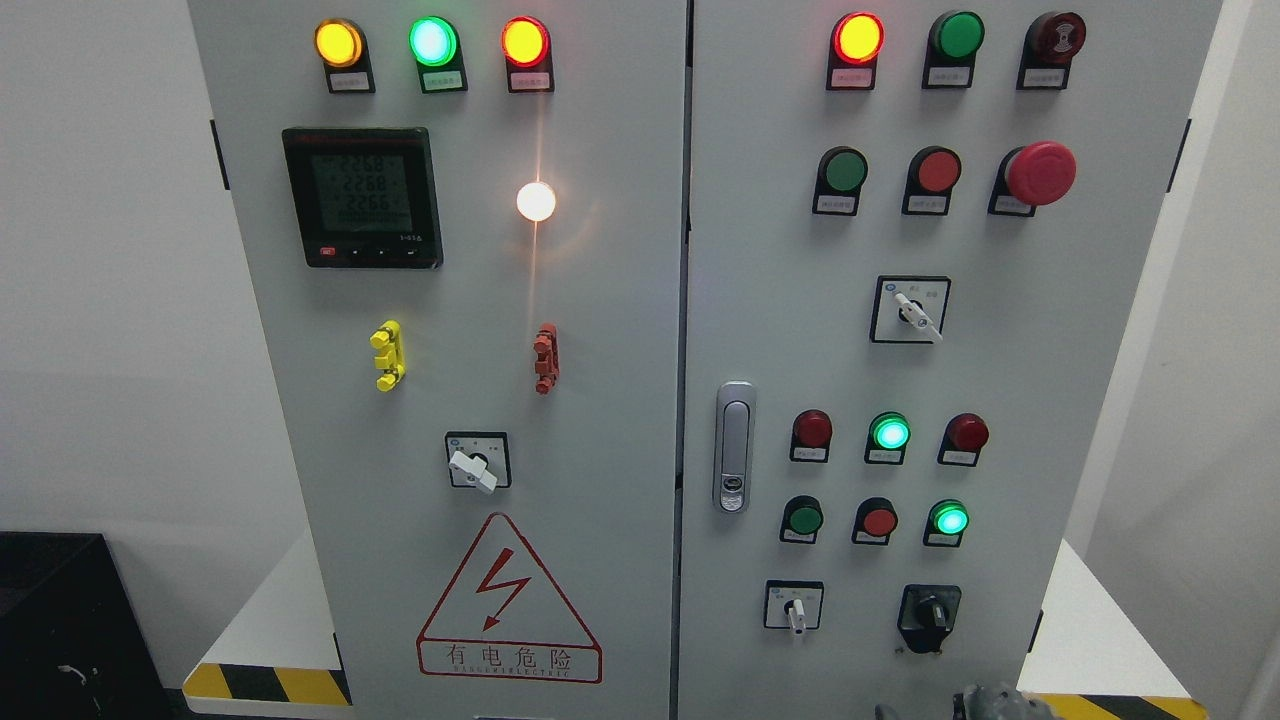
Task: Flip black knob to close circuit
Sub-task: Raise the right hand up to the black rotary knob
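The black knob sits on a black plate at the lower right of the grey cabinet's right door. Its short handle points roughly downward. A grey, blurred part of my right hand pokes in at the bottom edge, just below and to the right of the knob, not touching it. Most of that hand is cut off by the frame edge. My left hand is nowhere in the picture.
A white selector switch stands left of the knob, with lit green lamps and coloured push buttons above. Higher up are another white selector and a red mushroom stop button. A door latch is near the seam. The left door carries a meter.
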Robot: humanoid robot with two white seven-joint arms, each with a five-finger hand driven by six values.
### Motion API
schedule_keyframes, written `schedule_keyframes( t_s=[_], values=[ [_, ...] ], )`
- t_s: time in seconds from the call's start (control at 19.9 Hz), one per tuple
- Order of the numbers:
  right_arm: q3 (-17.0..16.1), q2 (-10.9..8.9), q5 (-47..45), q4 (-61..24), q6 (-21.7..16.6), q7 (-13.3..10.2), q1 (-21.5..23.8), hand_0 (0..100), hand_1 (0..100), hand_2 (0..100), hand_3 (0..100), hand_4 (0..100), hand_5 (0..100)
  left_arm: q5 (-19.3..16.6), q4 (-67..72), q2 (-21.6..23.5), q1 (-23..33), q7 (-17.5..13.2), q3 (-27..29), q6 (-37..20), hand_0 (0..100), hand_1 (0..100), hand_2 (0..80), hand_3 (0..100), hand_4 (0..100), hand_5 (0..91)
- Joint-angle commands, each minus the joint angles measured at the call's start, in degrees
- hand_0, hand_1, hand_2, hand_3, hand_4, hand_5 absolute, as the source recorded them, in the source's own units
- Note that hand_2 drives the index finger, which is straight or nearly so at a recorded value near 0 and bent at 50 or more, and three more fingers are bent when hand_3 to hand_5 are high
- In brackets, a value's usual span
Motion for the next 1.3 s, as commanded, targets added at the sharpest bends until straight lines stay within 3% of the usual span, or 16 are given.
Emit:
schedule_keyframes(
  t_s=[0.0, 0.4, 1.25],
  values=[
    [0.0, -1.81, 0.6, -0.7, 0.4, 1.6, -2.4, 0, 0, 94, 100, 95, 100, -0.1, -1.8, 0.0, 1.3, 0.0, 0.0, 0.0, 12, 56, 0.0, 0, 0, 0.0],
    [-0.2, -2.60, 1.4, -0.1, 0.9, 3.5, -4.7, 0, 0, 94, 100, 96, 100, 0.0, -1.8, 0.0, 1.3, 0.0, 0.0, 0.0, 12, 56, 0.0, 0, 0, 0.0],
    [0.1, -2.69, 1.5, 2.4, 2.5, 3.6, -7.6, 0, 0, 94, 100, 95, 100, -0.1, -1.8, 0.0, 1.3, 0.0, 0.0, 0.0, 12, 56, 0.0, 0, 0, 0.0]
  ],
)
